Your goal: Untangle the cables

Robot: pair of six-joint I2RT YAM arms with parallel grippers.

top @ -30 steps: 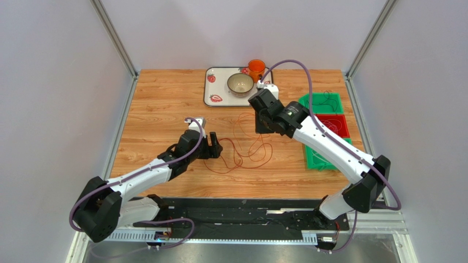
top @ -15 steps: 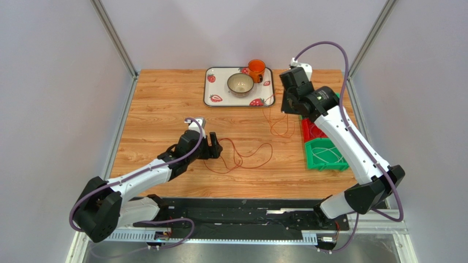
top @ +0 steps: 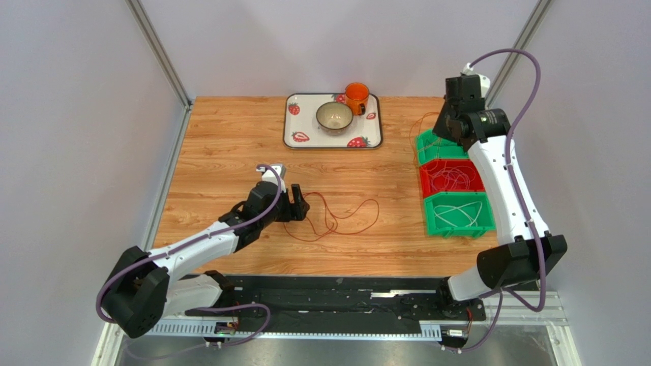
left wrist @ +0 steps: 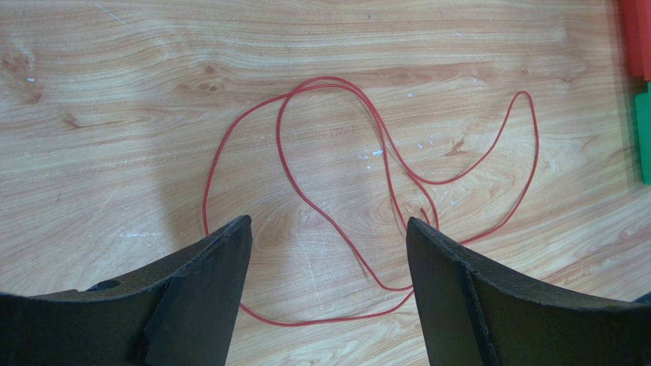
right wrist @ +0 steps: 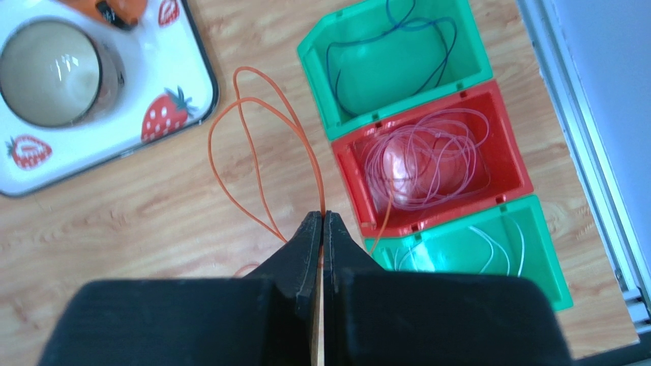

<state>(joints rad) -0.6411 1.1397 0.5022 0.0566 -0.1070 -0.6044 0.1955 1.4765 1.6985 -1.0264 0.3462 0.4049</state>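
Note:
A red cable (top: 345, 219) lies in loose loops on the wooden table, and in the left wrist view the red cable (left wrist: 380, 139) runs between and ahead of my left gripper's fingers. My left gripper (top: 299, 207) (left wrist: 328, 223) hovers low over the loops' near end, open and holding nothing. My right gripper (top: 449, 128) (right wrist: 322, 216) is raised at the far right beside the bins, shut on an orange cable (right wrist: 251, 69) whose loops hang down toward the table. The orange cable (top: 422, 126) shows as a thin loop left of the bins.
Three bins stand in a row at the right: a far green bin (top: 430, 145) (right wrist: 397, 107) with a dark cable, a red bin (top: 425, 177) (right wrist: 443, 206) with a pale pink cable, a near green bin (top: 432, 221) (right wrist: 552, 263) with a white cable. A strawberry tray (top: 296, 122) holds a bowl (top: 335, 116) and an orange cup (top: 356, 95).
My right arm has swung from the table's middle to the far right by the bins, lifting the orange cable away from the red one. The left arm has stayed still.

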